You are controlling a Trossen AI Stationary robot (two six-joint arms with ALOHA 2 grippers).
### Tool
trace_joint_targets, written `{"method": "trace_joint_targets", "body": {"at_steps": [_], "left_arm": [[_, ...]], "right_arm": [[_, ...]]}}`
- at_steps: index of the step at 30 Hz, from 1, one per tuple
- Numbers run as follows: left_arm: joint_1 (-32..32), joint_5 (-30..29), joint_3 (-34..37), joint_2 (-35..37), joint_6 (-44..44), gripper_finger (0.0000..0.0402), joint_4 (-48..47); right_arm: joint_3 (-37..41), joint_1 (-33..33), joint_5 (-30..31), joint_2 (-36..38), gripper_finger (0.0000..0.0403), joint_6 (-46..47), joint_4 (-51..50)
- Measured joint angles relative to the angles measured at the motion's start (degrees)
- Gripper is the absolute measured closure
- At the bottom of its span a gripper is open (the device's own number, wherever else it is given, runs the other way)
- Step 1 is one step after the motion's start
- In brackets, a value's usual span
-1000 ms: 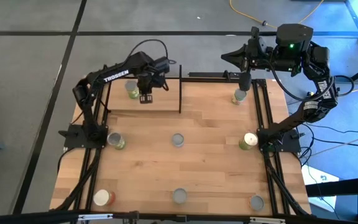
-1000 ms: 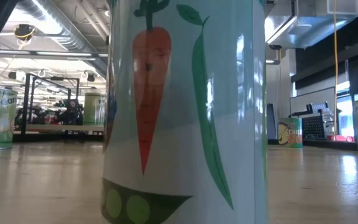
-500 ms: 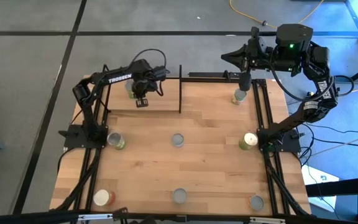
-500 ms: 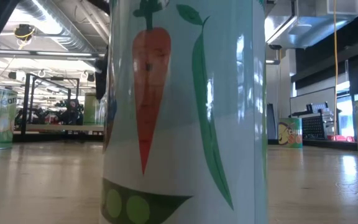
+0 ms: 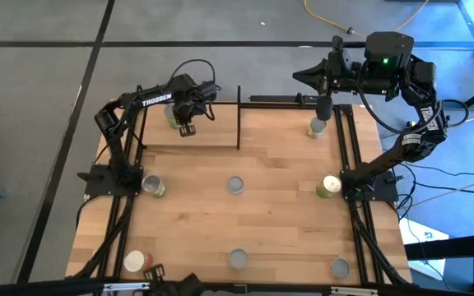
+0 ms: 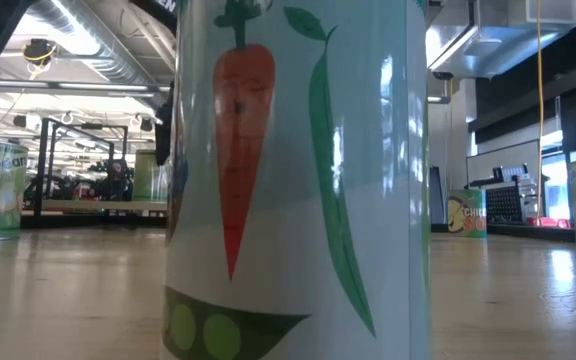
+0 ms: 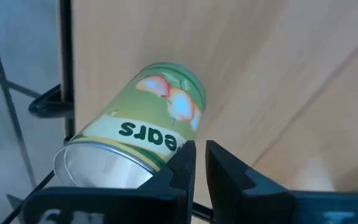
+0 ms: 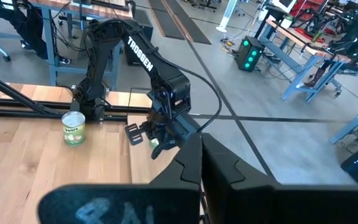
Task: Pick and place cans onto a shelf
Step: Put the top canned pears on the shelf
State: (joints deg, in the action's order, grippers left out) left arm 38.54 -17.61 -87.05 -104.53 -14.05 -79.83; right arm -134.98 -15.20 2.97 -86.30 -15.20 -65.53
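Since the left jaws are pressed together on nothing, with a green pears can (image 7: 148, 140) standing against their tips, the placing step looks nearly done for this can. It stands on the shelf (image 5: 212, 136), close against a thin black rod (image 7: 66, 62) at the board's edge, and the closed jaws are pushing against it.

Next, I judge, the left arm (image 5: 142, 103) must push this can further toward the shelf's far left corner, then fetch another. That calls for lifting the jaws clear of the shelf's rods without knocking the placed can, then parting them above a can on the desk (image 5: 278, 222). The closest one to these jaws is the green can (image 5: 153, 186) by the arm's base. A grey-topped can (image 5: 235, 185) lies further out.

The right jaws, also together and empty, hang above a can (image 5: 317, 127) at the far corner, well apart from the shelf, seemingly waiting.

Only the left wrist view shows the contact between can and jaws. The high view alone gives the spread of the remaining cans. The right wrist view looks across at the left arm from the side. The low view is nearly filled by one can (image 6: 298, 180) with a carrot and pea pod on its label, and shows only part of the left jaws
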Motion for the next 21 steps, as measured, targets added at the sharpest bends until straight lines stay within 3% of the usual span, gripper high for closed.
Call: {"method": "trace_joint_targets", "body": {"at_steps": [21], "left_arm": [[7.8, -4.8, 0.0, 0.0, -3.2, 0.0372, 0.6]], "right_arm": [[0.0, 0.0, 0.0, -1.4, 0.0398, 0.1, -0.2]]}}
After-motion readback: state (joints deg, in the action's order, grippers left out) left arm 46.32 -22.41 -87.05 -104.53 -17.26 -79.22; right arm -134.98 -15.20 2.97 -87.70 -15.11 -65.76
